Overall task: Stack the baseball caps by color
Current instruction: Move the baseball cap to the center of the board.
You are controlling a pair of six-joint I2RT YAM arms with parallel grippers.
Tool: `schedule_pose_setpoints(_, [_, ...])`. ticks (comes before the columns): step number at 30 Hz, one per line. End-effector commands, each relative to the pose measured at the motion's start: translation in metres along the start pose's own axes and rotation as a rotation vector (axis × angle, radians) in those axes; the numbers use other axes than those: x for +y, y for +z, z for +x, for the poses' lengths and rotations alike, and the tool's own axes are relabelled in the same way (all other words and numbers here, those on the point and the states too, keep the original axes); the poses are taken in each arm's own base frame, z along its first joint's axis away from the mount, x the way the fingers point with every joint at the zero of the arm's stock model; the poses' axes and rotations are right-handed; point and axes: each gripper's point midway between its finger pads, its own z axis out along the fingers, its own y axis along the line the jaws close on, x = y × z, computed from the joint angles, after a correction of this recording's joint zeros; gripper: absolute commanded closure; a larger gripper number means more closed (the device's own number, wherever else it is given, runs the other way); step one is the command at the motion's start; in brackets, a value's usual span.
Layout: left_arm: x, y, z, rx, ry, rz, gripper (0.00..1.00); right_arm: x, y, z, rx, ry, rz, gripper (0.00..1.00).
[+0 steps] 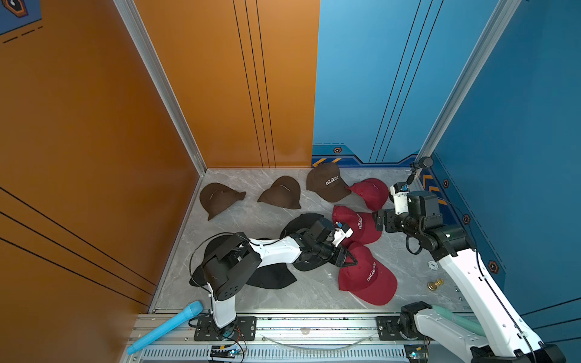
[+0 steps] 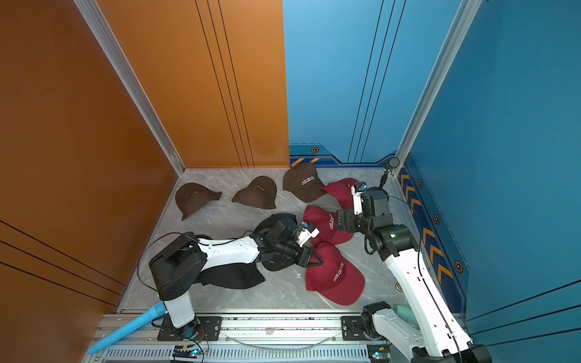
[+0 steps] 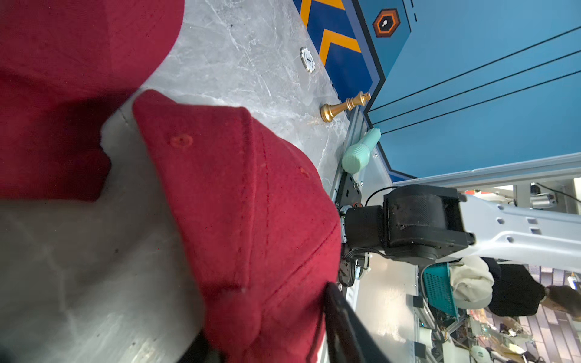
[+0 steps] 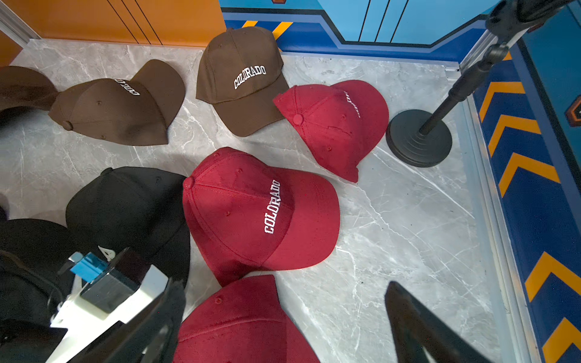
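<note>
Three brown baseball caps [image 1: 220,198] [image 1: 281,193] [image 1: 327,182] lie along the back of the floor. Three red caps lie at the right: one at the back [image 1: 369,191], one in the middle [image 1: 358,224], one at the front [image 1: 367,276]. Black caps [image 1: 270,276] [image 1: 303,220] lie partly hidden under my left arm. My left gripper [image 1: 349,261] [image 3: 267,317] pinches the rear fabric of the front red cap [image 3: 239,195]. My right gripper [image 1: 379,220] [image 4: 284,287] hangs open above the middle red cap [image 4: 251,210], holding nothing.
A black microphone stand [image 4: 418,138] stands in the back right corner. A gold chess piece [image 1: 435,283] and a white round token [image 1: 433,265] lie near the right wall. A blue tube [image 1: 166,327] and a teal object [image 1: 456,317] rest on the front rail.
</note>
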Motion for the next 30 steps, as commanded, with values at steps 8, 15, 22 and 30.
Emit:
schedule_pose_setpoints(8, [0.017, -0.02, -0.021, -0.011, 0.003, -0.015, 0.74, 0.025, 0.01, 0.016, 0.053, -0.008, -0.098, 0.0])
schedule_pose_setpoints(15, [0.034, -0.035, -0.021, 0.015, 0.015, -0.077, 0.89, 0.073, 0.007, 0.045, 0.11, -0.08, -0.307, 0.0])
schedule_pose_setpoints(22, [0.044, -0.051, -0.023, 0.028, 0.037, -0.107, 0.99, 0.106, 0.008, 0.089, 0.226, -0.146, -0.426, 0.0])
schedule_pose_setpoints(30, [0.014, -0.073, -0.041, -0.015, 0.087, -0.002, 1.0, 0.127, 0.01, 0.088, 0.205, -0.207, -0.464, 0.0])
